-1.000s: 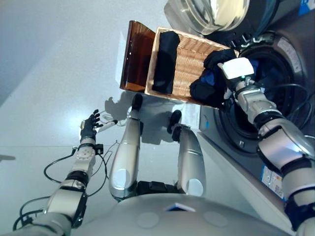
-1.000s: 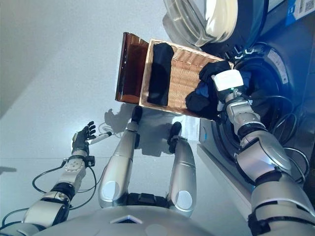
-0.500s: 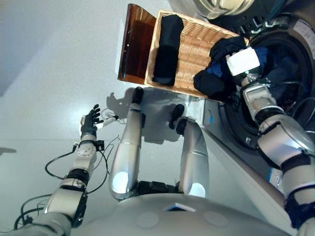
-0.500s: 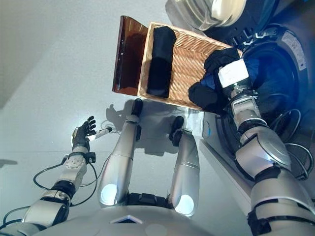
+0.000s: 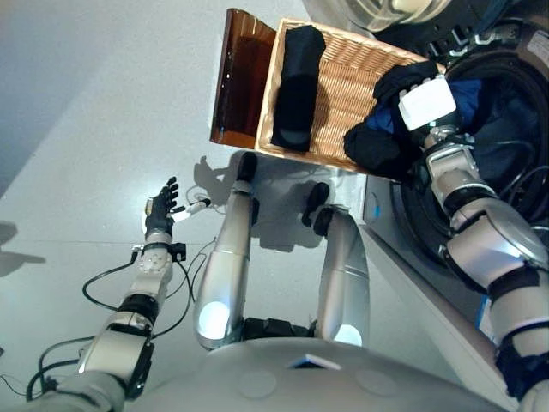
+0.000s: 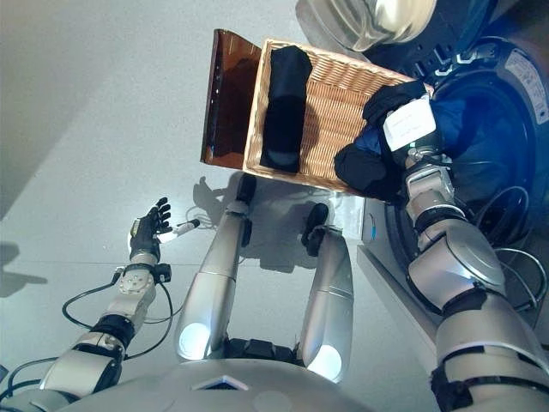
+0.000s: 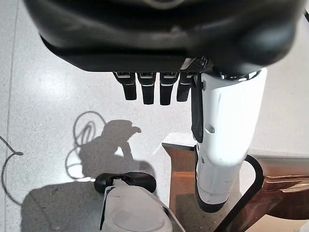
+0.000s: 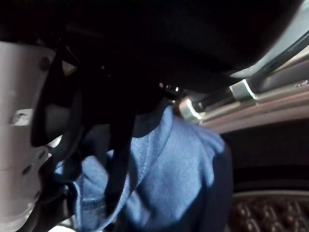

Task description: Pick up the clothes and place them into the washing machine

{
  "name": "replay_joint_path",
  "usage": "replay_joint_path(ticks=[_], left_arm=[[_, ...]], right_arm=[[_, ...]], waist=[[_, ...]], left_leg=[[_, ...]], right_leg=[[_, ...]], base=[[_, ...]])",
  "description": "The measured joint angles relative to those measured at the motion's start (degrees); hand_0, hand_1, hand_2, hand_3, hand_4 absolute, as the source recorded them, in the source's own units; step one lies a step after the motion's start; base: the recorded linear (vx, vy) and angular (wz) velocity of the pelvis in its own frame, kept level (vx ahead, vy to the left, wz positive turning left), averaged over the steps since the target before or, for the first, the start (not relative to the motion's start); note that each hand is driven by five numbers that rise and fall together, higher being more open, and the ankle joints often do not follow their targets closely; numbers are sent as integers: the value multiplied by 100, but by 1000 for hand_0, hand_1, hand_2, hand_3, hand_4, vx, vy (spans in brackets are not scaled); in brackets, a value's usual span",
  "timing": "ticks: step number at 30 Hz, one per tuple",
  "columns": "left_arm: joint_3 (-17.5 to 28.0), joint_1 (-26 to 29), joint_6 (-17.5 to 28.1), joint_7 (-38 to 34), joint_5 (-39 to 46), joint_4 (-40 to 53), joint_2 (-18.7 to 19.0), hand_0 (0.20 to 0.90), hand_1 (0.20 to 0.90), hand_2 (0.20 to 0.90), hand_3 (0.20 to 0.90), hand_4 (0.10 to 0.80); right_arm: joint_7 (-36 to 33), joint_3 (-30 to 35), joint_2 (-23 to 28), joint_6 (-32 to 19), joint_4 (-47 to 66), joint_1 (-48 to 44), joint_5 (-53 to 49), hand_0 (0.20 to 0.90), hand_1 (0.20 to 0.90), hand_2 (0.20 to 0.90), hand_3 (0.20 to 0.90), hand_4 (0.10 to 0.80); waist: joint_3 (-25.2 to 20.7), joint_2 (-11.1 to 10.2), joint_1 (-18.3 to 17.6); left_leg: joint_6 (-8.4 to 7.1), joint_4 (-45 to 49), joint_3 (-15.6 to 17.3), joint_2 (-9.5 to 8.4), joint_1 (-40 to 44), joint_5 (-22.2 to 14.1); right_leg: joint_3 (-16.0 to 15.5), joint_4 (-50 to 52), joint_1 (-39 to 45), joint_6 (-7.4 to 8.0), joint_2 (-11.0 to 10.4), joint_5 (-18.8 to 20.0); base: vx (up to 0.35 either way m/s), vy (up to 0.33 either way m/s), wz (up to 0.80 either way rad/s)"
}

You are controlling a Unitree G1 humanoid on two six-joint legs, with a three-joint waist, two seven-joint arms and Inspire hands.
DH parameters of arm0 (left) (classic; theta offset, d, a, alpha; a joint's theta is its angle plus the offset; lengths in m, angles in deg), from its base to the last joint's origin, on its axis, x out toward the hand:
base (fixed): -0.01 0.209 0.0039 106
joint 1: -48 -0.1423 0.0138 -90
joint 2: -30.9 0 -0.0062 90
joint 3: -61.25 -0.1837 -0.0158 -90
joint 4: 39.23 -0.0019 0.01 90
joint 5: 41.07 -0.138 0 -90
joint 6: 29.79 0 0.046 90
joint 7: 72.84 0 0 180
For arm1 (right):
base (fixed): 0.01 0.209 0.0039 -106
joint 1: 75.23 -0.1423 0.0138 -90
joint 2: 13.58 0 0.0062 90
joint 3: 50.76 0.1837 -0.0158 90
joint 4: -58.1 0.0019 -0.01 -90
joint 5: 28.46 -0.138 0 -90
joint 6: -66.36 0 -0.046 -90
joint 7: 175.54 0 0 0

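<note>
Blue cloth (image 6: 377, 150) bunched under my right hand (image 6: 403, 116), fingers spread on it, at the washer (image 5: 502, 120) mouth's left rim beside the basket (image 5: 343, 90); drum lies right. Left hand (image 5: 159, 210) spread, idle.

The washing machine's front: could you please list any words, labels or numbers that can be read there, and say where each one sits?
White label on the washing machine's door ring: print too small to read.
Blue sticker on the machine's front panel: too blurred to read.
No other text shows.
</note>
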Motion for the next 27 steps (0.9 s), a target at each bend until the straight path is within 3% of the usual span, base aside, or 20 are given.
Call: replay_joint_path(ticks=[4, 10, 18, 24, 27], left_arm=[[6, -35, 0, -4, 46, -1, -2, 900, 900, 900, 900, 800], [5, -122, 0, -8, 46, -8, -6, 900, 900, 900, 900, 800], [21, -111, 4, -34, 34, -23, -7, 900, 900, 900, 900, 800], [5, -183, -6, -60, 14, -7, -8, 900, 900, 900, 900, 800], [8, -259, -50, -66, -9, 97, -14, 900, 900, 900, 900, 800]], right_arm=[[-101, -8, -3, 2, 17, -88, 1, 200, 200, 200, 200, 300], [-96, -6, -31, 4, 19, -153, 2, 200, 200, 200, 200, 300], [-96, 80, -164, 4, -55, -139, -37, 200, 200, 200, 200, 300], [-226, 1030, -520, 44, -340, -118, -1072, 200, 200, 200, 200, 300], [-479, 2020, -540, -174, -321, -91, -2112, 200, 200, 200, 200, 300]], waist=[[-3, 4, 10], [-13, 17, 8], [-25, 35, -15], [-55, 79, -1], [-142, 231, -9]], left_leg=[[-41, 115, -3, 7, -58, -77], [-47, 74, -5, 11, -71, -67], [-25, -319, 27, 14, 311, 67], [42, -958, 128, 17, 1150, 223], [116, -1393, 222, 17, 1515, 391]], right_leg=[[9, 182, -93, -92, -7, -123], [15, 144, -113, -91, 5, -106], [39, -207, 215, 12, 6, 14], [92, -679, 944, 92, -11, 96], [123, -1021, 1237, 149, -37, 249]], base=[[3, 1, 1], [0, 0, 0], [5, 4, -1], [10, 47, -3], [-10, 104, -7]])
